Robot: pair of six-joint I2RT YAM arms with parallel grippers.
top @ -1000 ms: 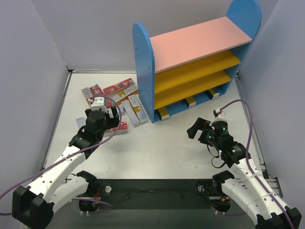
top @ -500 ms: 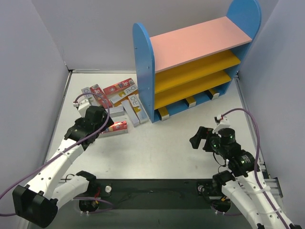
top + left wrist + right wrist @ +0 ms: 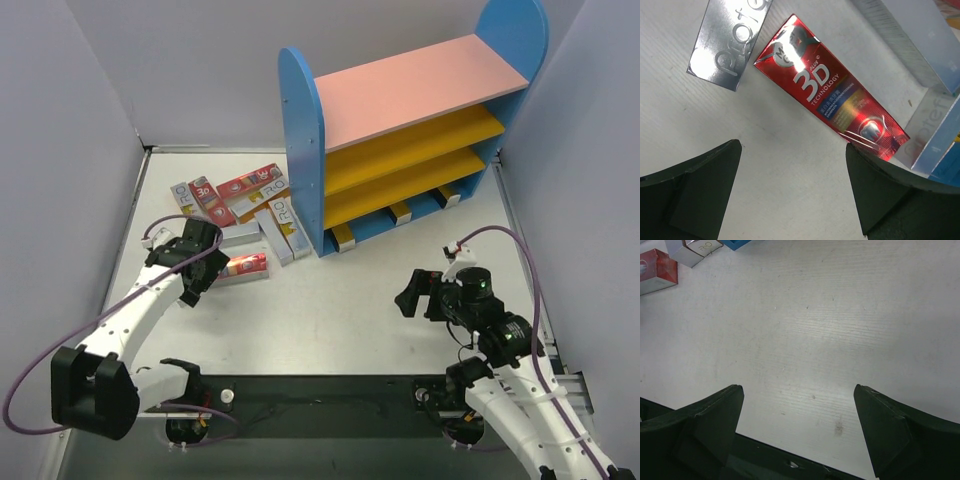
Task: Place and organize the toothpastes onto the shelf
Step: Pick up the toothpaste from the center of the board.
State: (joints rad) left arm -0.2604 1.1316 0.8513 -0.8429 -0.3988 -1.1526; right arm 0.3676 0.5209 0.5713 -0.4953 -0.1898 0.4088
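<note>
White table (image 3: 330,300), grey walls: shelf (image 3: 400,140) at 1 o'clock holds just a few toothpastes (image 3: 345,236) down low, the pile (image 3: 240,205) waits at 10, my left gripper (image 3: 792,146) hangs wide open over a red box (image 3: 830,115), and my right gripper (image 3: 797,410) is open and empty too.

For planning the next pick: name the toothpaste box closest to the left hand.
The red 3D Technology box, right ahead of the open left hand; the silver boxes lie off to the sides.
</note>
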